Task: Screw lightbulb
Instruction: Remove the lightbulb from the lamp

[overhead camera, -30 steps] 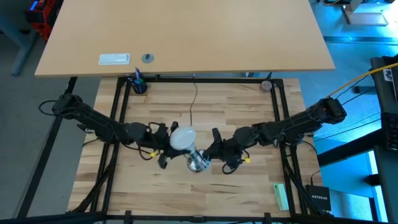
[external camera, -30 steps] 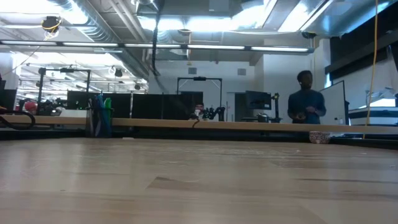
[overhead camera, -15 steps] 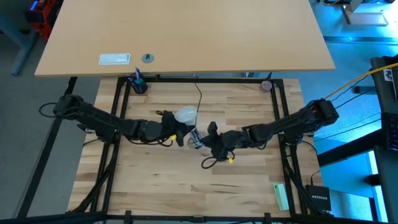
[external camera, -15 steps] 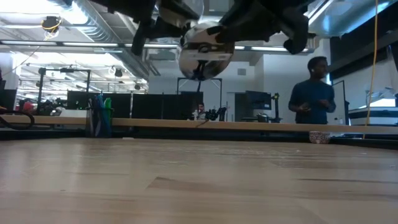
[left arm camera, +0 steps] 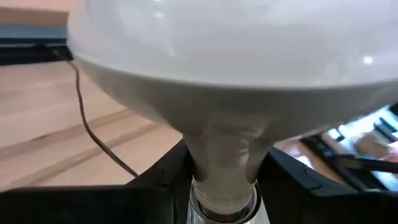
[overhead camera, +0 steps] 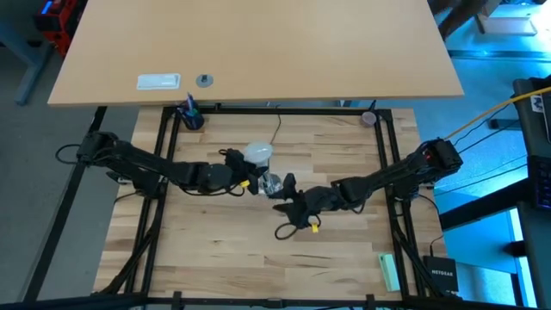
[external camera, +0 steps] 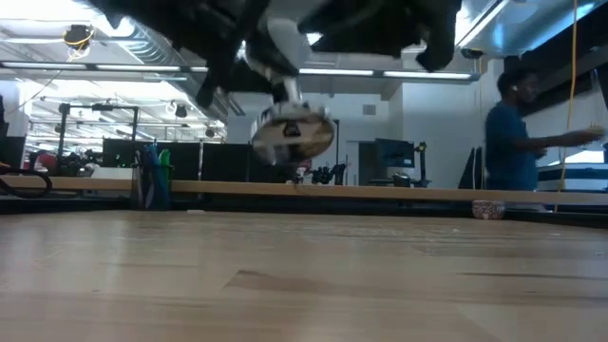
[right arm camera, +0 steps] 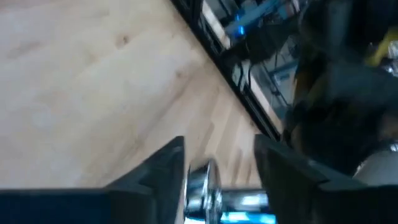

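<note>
Bulb (overhead camera: 257, 154) farther from camera now (left end effector (overhead camera: 248, 176) clamped on it, right end effector (overhead camera: 282, 188) parted).

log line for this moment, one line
left gripper: shut on lightbulb | right gripper: around socket | both lifted above table

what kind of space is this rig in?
Most likely an open robotics lab or workshop. The low view shows exposed ceiling ducts, long benches lined with dark monitors, and a person in a blue top standing behind. The arms work over a light butcher-block wooden table in a black metal frame.
</note>
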`<action>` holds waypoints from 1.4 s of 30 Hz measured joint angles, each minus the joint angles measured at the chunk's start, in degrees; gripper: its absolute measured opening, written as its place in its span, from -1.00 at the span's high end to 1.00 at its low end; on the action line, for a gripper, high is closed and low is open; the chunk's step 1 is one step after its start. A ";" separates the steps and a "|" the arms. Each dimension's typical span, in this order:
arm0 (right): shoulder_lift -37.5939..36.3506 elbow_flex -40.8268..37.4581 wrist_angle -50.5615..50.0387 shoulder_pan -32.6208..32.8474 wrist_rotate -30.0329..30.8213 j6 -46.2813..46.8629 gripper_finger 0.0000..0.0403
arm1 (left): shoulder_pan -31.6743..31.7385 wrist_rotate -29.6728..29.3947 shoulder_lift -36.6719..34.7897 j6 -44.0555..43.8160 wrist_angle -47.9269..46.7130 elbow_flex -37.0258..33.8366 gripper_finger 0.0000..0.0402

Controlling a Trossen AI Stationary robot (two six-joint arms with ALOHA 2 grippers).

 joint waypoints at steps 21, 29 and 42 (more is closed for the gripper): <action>-5.01 -0.35 -18.02 0.60 3.53 14.38 -0.08 | -4.84 5.57 -0.79 2.48 8.66 0.22 0.34; -4.23 -0.44 -17.18 0.65 6.32 13.62 0.17 | -4.85 5.52 -0.81 1.71 8.57 0.24 0.34; -4.21 -0.59 -14.19 0.67 6.61 11.55 0.68 | -3.23 5.47 -1.01 0.28 7.49 0.37 0.35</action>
